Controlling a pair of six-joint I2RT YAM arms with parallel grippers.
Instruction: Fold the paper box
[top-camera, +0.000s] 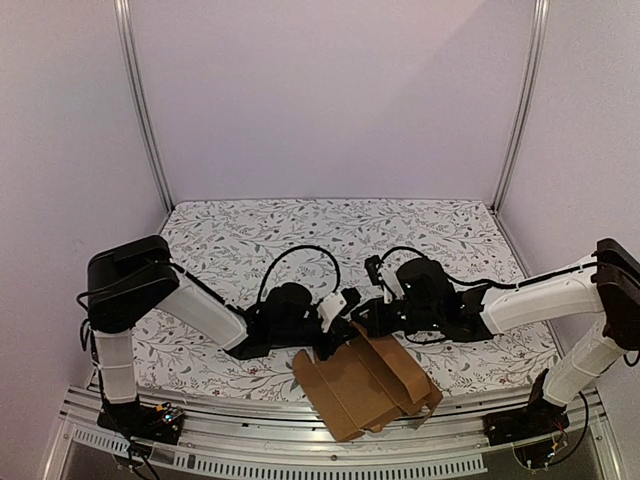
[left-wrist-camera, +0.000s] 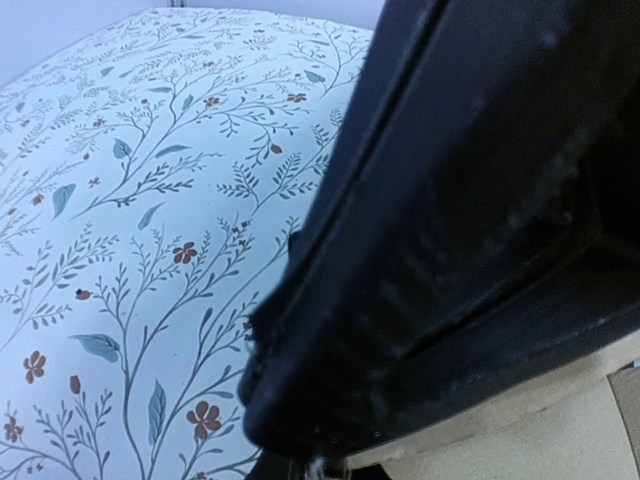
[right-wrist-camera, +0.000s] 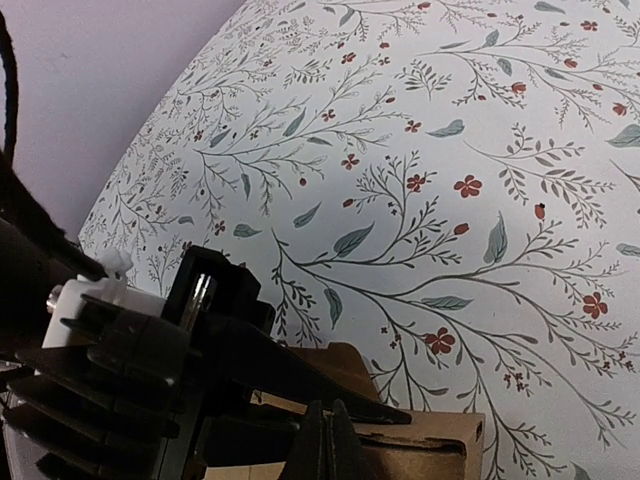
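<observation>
Two hands meet at the far edge of the paper box (top-camera: 365, 390), which lies part-folded at the worktop's (top-camera: 300, 230) near edge. The right hand (top-camera: 370, 320) is pressed together; the left hand is slightly open. Best to pin one panel and crease along its score.

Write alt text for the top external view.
A partly folded brown box lies at the near edge of a floral table. The left gripper and right gripper meet at its far side.
</observation>
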